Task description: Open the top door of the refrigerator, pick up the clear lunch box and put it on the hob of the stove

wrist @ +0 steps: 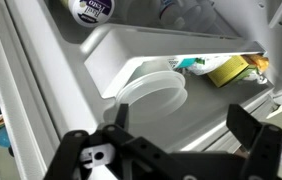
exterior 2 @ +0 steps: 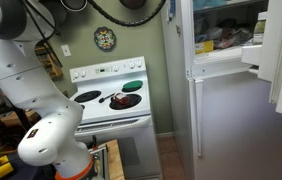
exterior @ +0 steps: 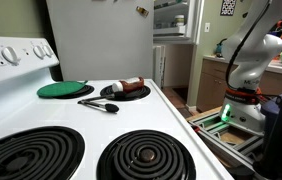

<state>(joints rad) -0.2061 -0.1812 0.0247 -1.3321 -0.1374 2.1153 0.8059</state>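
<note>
The clear lunch box is a round, translucent whitish tub. Its pale lid faces the wrist camera, and it lies in a white moulded compartment in the upper section of the refrigerator. One yellow packet lies just beside it in the same recess.

The gripper hangs in front of the tub, near it but not touching. Its two black fingers are spread as wide as they go, and there is nothing between them. The top door stands swung open, so the shelves behind it show.

In both exterior views the white arm rises from its base in a bent stack of joints and runs out of the top of the frame.

The stove stands beside the fridge's broad white side. On its hob are one green disc, one brown bottle, and one pair of tongs. Two bare coil burners fill the front of the hob in an exterior view.
</note>
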